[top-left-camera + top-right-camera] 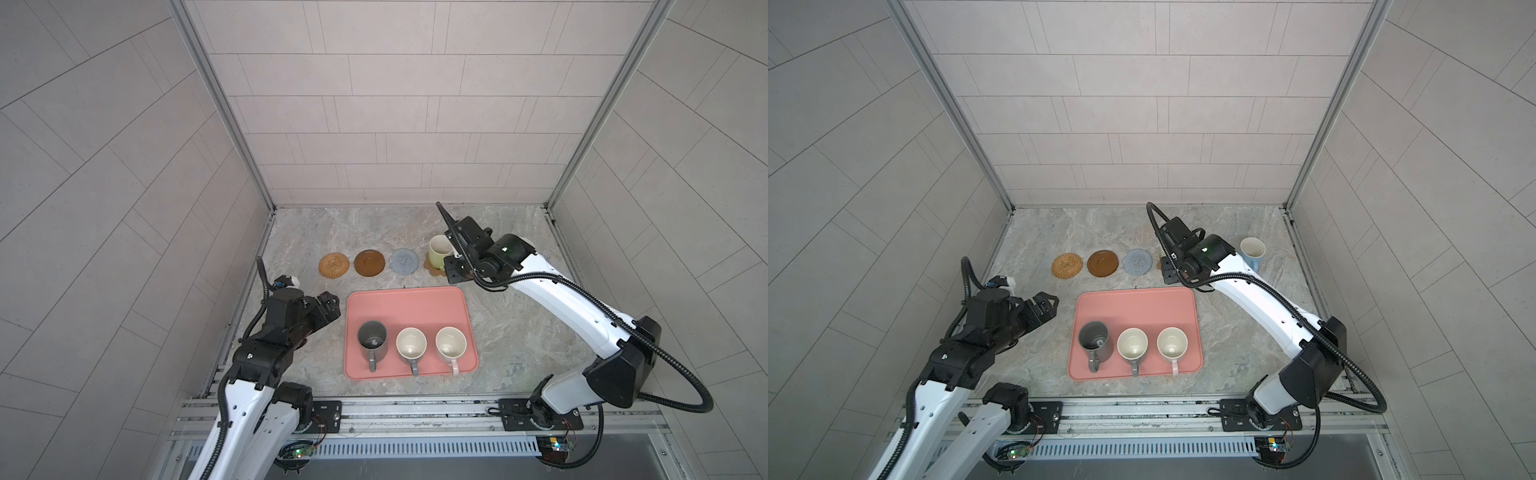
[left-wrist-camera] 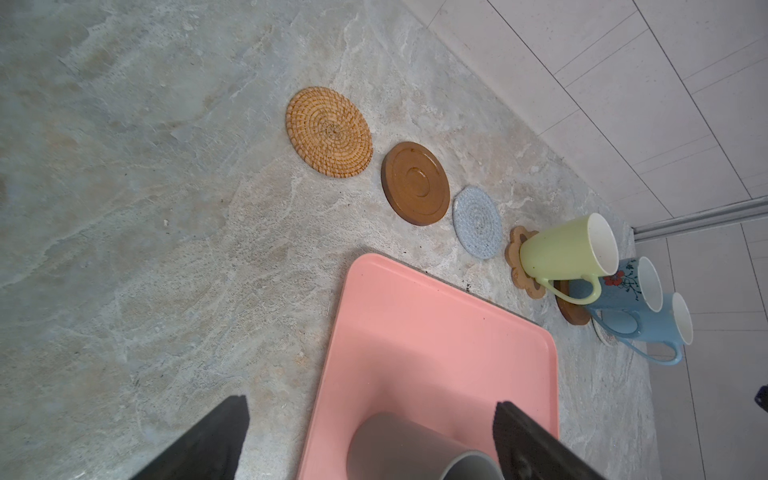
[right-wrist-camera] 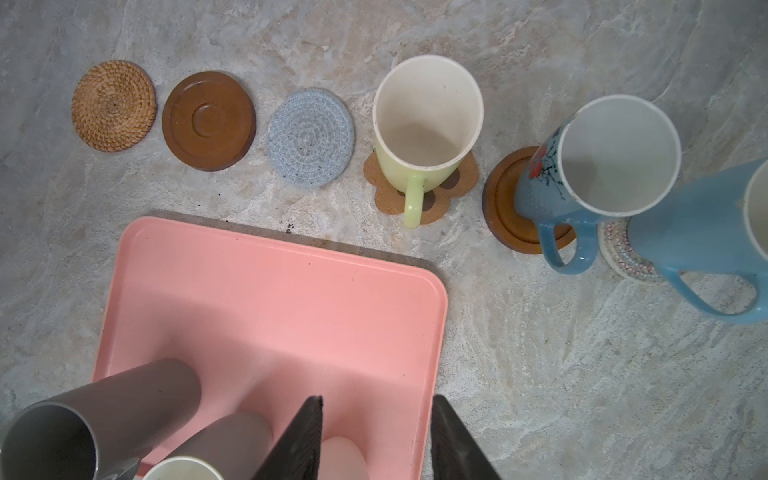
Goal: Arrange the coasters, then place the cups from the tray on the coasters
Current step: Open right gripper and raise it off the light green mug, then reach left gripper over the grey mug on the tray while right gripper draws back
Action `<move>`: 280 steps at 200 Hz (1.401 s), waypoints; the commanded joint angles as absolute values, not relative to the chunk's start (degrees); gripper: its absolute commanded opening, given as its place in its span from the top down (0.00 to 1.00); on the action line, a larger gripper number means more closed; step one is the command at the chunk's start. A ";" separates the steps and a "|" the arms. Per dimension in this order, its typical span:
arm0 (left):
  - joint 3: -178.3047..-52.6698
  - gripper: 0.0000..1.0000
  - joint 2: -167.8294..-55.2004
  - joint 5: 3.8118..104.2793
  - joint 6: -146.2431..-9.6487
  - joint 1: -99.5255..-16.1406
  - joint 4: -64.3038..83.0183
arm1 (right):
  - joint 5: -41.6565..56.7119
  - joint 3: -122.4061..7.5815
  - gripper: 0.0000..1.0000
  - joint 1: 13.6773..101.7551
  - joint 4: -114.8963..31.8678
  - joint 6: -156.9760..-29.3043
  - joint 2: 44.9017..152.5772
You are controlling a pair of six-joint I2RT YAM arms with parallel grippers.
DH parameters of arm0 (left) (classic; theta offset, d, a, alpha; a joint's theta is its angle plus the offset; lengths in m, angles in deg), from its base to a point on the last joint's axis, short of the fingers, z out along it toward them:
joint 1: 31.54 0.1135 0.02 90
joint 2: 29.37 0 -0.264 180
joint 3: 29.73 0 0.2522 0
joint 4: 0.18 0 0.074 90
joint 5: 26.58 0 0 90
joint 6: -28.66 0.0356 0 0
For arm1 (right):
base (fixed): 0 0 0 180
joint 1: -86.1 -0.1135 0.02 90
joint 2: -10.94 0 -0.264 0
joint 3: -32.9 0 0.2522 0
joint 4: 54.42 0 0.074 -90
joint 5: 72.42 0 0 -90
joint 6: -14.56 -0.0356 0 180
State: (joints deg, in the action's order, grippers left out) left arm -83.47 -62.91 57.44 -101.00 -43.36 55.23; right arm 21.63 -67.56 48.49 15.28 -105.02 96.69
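Top views: tray (image 1: 407, 307) sits front-centre on the marble table (image 1: 299, 232). Three mugs stand in a row on its near half, handles toward the robot: dark grey mug (image 1: 372, 338), grey-handled mug (image 1: 411, 344), pink-handled mug (image 1: 451, 343). Behind the tray is the coaster row: rattan coaster (image 1: 333, 264), wooden disc (image 1: 370, 262) and blue-grey crochet coaster (image 1: 404, 261), all bare, then green mug (image 1: 440, 249) upright on paw coaster (image 1: 432, 269). Plain blue mug (image 1: 1252, 251) shows past the right arm in a top view. Left gripper (image 1: 330, 305) hovers just left of the tray; right gripper (image 1: 453, 272) is beside the paw coaster. Left wrist: fingers (image 2: 216, 436) spread wide, nothing clamped. Right wrist: jaws partly apart, empty. Floral blue mug (image 3: 582, 174) stands on second wooden disc (image 3: 503, 199), plain blue mug on beige crochet coaster (image 3: 619, 257).
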 commanded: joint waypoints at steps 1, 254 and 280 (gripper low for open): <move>-86.70 0.04 -63.27 55.57 -98.84 -43.72 59.57 | 22.09 -67.13 0.54 47.61 16.82 -105.94 94.80; -95.73 0.26 -79.53 67.33 -116.90 -92.58 73.24 | 31.57 -51.36 0.52 49.96 13.40 -110.95 79.16; -93.15 0.27 -81.49 65.84 -119.13 -95.35 71.58 | 31.85 -50.18 0.51 50.59 13.12 -111.19 78.37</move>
State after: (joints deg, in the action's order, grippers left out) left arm -95.43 -80.29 65.00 -114.75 -93.50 71.14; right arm 29.92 -51.14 50.20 13.22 -110.25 79.78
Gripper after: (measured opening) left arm 0.737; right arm 0.486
